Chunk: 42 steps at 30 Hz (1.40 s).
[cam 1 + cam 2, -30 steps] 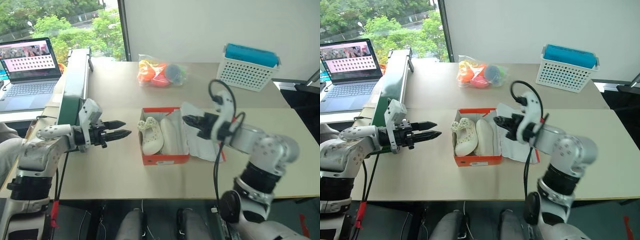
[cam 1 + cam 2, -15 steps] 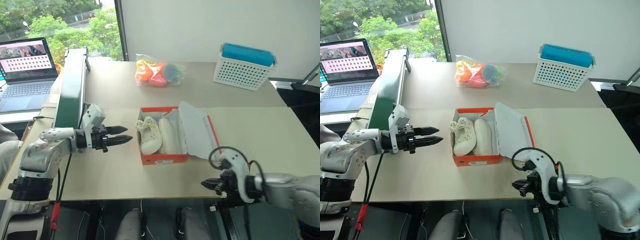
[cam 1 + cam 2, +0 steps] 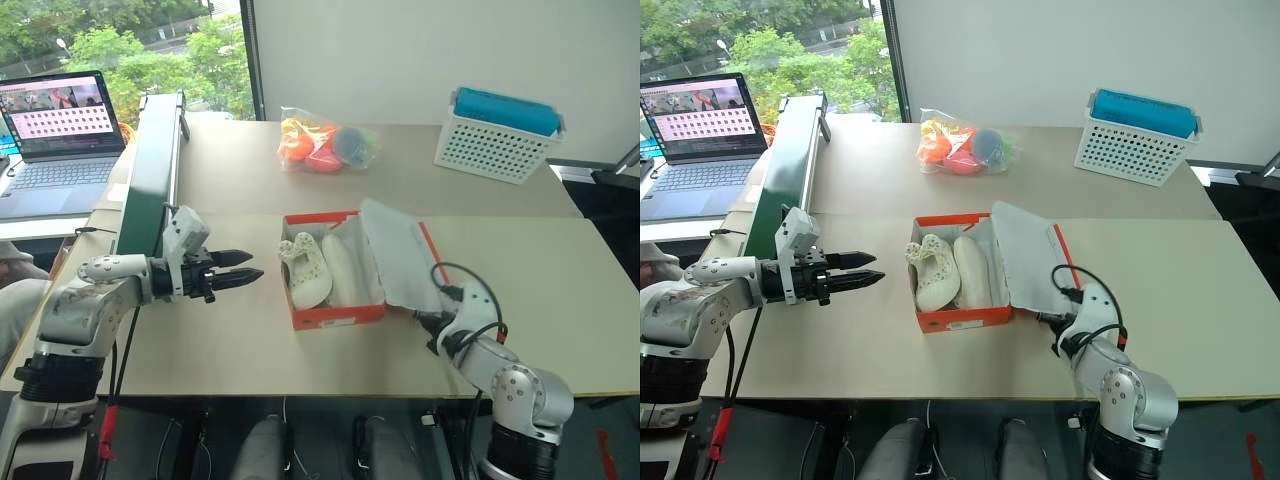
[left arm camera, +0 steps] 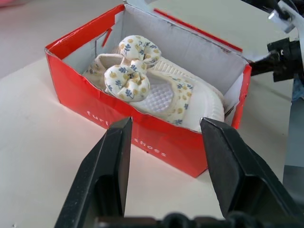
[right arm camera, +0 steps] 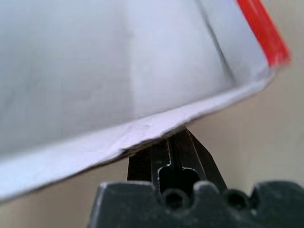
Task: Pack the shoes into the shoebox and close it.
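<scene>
Both shoes [image 3: 318, 268] lie in the shoebox [image 3: 335, 313] at frame centre, long axis running up the picture, with the lid [image 3: 398, 252] splayed open to its right. The right gripper [image 3: 432, 327], fingers pressed together, sits at the lid's lower corner, seemingly tucked under its edge, and is nearer. The left gripper [image 3: 246, 266], fingers spread, hovers left of the box.

Only a narrow strip of bare worktop [image 3: 230, 330] between the left pincer [image 3: 248, 266] and the shoebox [image 3: 335, 312], but that side is a clear run. The box's right is blocked by the open lid [image 3: 400, 255], slanting out over the worktop, with the shut right pincer [image 3: 428, 322] tucked under its edge. Behind the box, a bag [image 3: 325, 147] and basket [image 3: 497, 135] sit well back. A green rail [image 3: 150, 170] lines the left edge.
</scene>
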Motion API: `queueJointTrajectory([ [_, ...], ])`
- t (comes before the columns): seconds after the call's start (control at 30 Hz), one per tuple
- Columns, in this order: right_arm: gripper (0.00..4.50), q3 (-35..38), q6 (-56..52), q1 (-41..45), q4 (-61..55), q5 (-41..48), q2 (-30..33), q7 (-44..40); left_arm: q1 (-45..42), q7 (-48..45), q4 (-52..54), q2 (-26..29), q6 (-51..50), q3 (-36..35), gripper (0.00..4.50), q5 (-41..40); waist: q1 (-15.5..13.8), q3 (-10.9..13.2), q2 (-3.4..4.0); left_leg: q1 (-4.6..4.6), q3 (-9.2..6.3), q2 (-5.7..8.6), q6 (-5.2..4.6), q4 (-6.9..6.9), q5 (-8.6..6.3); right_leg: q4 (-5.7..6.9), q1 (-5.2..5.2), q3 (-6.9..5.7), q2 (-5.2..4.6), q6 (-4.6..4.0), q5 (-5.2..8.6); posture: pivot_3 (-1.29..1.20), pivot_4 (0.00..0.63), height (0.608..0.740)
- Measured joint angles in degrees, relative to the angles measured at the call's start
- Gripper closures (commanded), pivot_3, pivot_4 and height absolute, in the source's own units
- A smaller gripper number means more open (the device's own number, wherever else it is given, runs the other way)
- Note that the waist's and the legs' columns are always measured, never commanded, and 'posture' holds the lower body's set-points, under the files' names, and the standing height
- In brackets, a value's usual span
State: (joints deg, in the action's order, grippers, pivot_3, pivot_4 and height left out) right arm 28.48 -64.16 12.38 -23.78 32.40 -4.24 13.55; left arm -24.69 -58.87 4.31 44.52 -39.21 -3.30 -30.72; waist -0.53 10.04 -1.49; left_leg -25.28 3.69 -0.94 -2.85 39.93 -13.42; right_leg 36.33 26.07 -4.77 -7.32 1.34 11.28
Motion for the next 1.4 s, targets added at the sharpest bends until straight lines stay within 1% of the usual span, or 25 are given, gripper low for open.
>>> queueJointTrajectory([
  [0.03,4.43,1.6,1.4,0.8,0.3,1.2,-1.1,0.9,-0.2,0.0,0.0,-0.1,0.0,0.0,2.08,0.0,0.1,0.0,0.01,0.00,0.01,0.02,0.00,0.00,0.00,-0.01,0.00,0.02,0.00,-0.13,-0.08,0.00,0.150,0.699],
  [0.1,4.43,6.2,5.5,3.2,0.7,3.0,-3.2,2.8,-0.2,0.1,0.0,-0.1,0.0,0.0,2.08,0.1,0.2,0.0,0.01,0.01,0.02,0.04,0.00,0.00,0.01,0.01,-0.01,0.04,0.00,-0.14,-0.09,0.00,0.150,0.699],
  [0.2,4.43,11.6,14.8,4.9,3.3,11.5,-3.5,5.3,-0.3,0.3,-0.1,-0.2,0.0,0.1,2.08,0.3,0.3,0.0,0.04,0.02,0.04,0.06,0.02,0.00,0.02,0.05,0.00,0.07,0.01,-0.15,-0.09,0.00,0.150,0.699],
  [0.27,4.43,13.1,19.6,5.6,4.1,18.9,-3.4,4.9,-0.4,0.3,-0.1,-0.2,0.1,0.1,2.08,0.4,0.6,0.0,0.04,0.06,0.04,0.04,0.02,0.00,0.03,0.15,0.00,0.10,0.03,-0.16,-0.08,0.00,0.150,0.699],
  [0.33,4.43,12.2,21.7,6.1,4.0,25.6,-3.4,2.2,-0.5,0.4,-0.2,-0.2,0.1,0.1,2.08,0.4,1.2,0.0,0.05,0.15,0.05,0.05,0.03,0.00,0.03,0.36,0.02,0.22,0.03,-0.17,-0.07,0.00,0.150,0.699],
  [0.4,4.43,8.8,21.9,7.0,2.6,30.6,-2.9,-1.6,-1.0,0.7,-0.3,-0.5,0.2,0.1,2.08,0.5,1.9,0.0,0.05,0.27,0.13,0.00,0.04,-0.03,0.03,0.45,0.02,0.37,0.13,-0.19,-0.06,0.00,0.150,0.699],
  [0.47,4.43,4.8,20.8,7.1,0.1,33.4,-1.6,-4.8,-1.3,1.1,-0.3,-0.7,0.3,0.1,2.08,0.8,2.2,0.0,0.05,0.40,0.16,-0.03,0.04,-0.11,0.03,0.49,0.01,0.51,0.21,-0.22,-0.04,0.00,0.150,0.699],
  [0.5,4.43,1.1,19.5,7.1,-1.8,34.6,0.8,-7.3,-1.4,1.3,-0.3,-0.7,0.3,0.1,2.08,1.0,2.3,0.0,0.06,0.40,0.16,-0.03,0.04,-0.11,0.03,0.51,0.02,0.56,0.22,-0.23,-0.03,0.00,0.150,0.699],
  [0.53,4.43,-2.3,17.9,7.1,-3.7,35.3,4.6,-9.6,-1.4,1.5,-0.3,-0.7,0.3,0.1,2.08,1.1,2.3,0.0,0.07,0.39,0.18,0.00,0.04,-0.11,0.03,0.50,0.03,0.65,0.22,-0.22,-0.03,0.00,0.150,0.699],
  [0.63,4.43,-10.0,13.5,7.9,-8.9,36.1,13.7,-15.5,-1.3,2.0,-0.3,-0.7,0.3,-0.1,2.08,1.2,2.1,0.0,0.04,0.38,0.21,0.02,0.00,-0.07,0.01,0.47,0.01,0.77,0.22,-0.18,0.00,0.00,0.150,0.699],
  [0.7,4.43,-18.7,9.1,9.9,-12.3,36.2,21.2,-21.7,-1.2,2.2,-0.2,-0.7,0.2,-0.2,2.08,1.2,2.1,0.0,-0.02,0.39,0.22,0.00,0.00,-0.06,0.01,0.47,0.00,0.81,0.25,-0.18,0.00,0.00,0.150,0.699],
  [0.73,4.43,-22.2,7.6,10.6,-13.2,36.1,23.3,-23.9,-1.2,2.2,-0.2,-0.7,0.2,-0.2,2.08,1.2,2.0,0.0,-0.03,0.41,0.22,0.00,0.00,-0.05,0.01,0.48,-0.01,0.80,0.25,-0.18,0.00,0.00,0.150,0.699],
  [0.83,4.43,-32.8,4.8,14.9,-11.5,29.1,28.6,-27.2,-0.9,2.2,-0.2,-0.6,0.2,-0.5,2.08,1.2,1.7,-0.1,-0.08,0.44,0.25,0.01,0.00,-0.01,0.01,0.48,-0.03,0.81,0.25,-0.17,0.00,0.00,0.150,0.699],
  [0.87,4.43,-35.2,4.3,16.0,-9.9,27.0,29.2,-27.3,-0.8,2.1,-0.2,-0.4,0.2,-0.6,2.08,1.2,1.6,-0.1,-0.11,0.44,0.26,0.01,0.00,-0.01,0.01,0.48,-0.03,0.82,0.24,-0.18,0.00,0.00,0.150,0.699],
  [0.9,4.43,-39.8,3.9,18.6,-5.0,21.8,29.4,-27.2,-0.7,2.0,-0.2,0.0,0.2,-0.8,2.08,1.2,1.5,-0.1,-0.13,0.43,0.27,0.01,0.00,0.02,0.01,0.49,-0.02,0.82,0.24,-0.18,0.00,0.00,0.150,0.699],
  [0.93,4.43,-41.6,3.9,19.6,-2.5,19.6,29.3,-27.1,-0.7,2.0,-0.2,0.1,0.3,-0.9,2.08,1.2,1.5,-0.1,-0.13,0.42,0.29,0.02,0.00,0.02,0.01,0.49,-0.01,0.82,0.24,-0.18,-0.01,0.00,0.150,0.699],
  [1.0,4.43,-46.5,4.4,23.0,6.0,12.4,28.3,-27.4,-0.5,2.1,-0.4,0.5,0.3,-1.8,2.08,1.3,1.4,-0.1,-0.14,0.38,0.32,0.03,-0.01,0.02,0.00,0.47,0.03,0.82,0.24,-0.19,-0.01,0.00,0.150,0.699],
  [1.03,4.43,-47.8,4.9,24.0,8.2,10.3,28.0,-27.5,-0.5,2.2,-0.4,0.5,0.3,-2.0,2.08,1.3,1.4,-0.1,-0.14,0.34,0.33,0.03,-0.01,0.02,0.01,0.48,0.08,0.82,0.23,-0.19,-0.01,0.00,0.150,0.699],
  [1.17,4.43,-50.2,10.6,31.8,20.6,1.8,22.6,-29.2,0.2,2.7,0.0,0.7,0.3,-2.4,2.08,1.3,1.6,-0.1,-0.18,0.36,0.35,0.02,-0.01,0.10,0.01,0.59,0.06,0.84,0.23,-0.20,-0.03,0.00,0.150,0.699],
  [1.23,4.43,-50.3,14.5,35.8,29.9,-3.2,19.6,-29.9,1.0,3.2,0.9,0.6,0.3,-2.6,2.08,1.3,1.6,-0.1,-0.22,0.41,0.35,0.01,0.00,0.09,0.01,0.63,0.05,0.83,0.23,-0.20,-0.03,0.00,0.150,0.699],
  [1.33,4.43,-50.4,17.8,38.7,36.2,-7.6,17.3,-31.5,1.9,3.9,1.8,0.5,0.2,-2.7,2.08,1.2,1.6,-0.2,-0.23,0.41,0.35,0.00,0.00,0.08,0.01,0.64,0.04,0.84,0.23,-0.20,-0.03,0.00,0.150,0.699],
  [1.4,4.43,-50.5,18.9,39.2,38.0,-9.8,15.8,-32.9,2.5,4.4,2.4,0.5,0.0,-2.8,2.08,1.1,1.6,-0.2,-0.24,0.41,0.35,0.00,0.00,0.08,0.01,0.66,0.05,0.84,0.23,-0.20,-0.03,0.00,0.150,0.699],
])
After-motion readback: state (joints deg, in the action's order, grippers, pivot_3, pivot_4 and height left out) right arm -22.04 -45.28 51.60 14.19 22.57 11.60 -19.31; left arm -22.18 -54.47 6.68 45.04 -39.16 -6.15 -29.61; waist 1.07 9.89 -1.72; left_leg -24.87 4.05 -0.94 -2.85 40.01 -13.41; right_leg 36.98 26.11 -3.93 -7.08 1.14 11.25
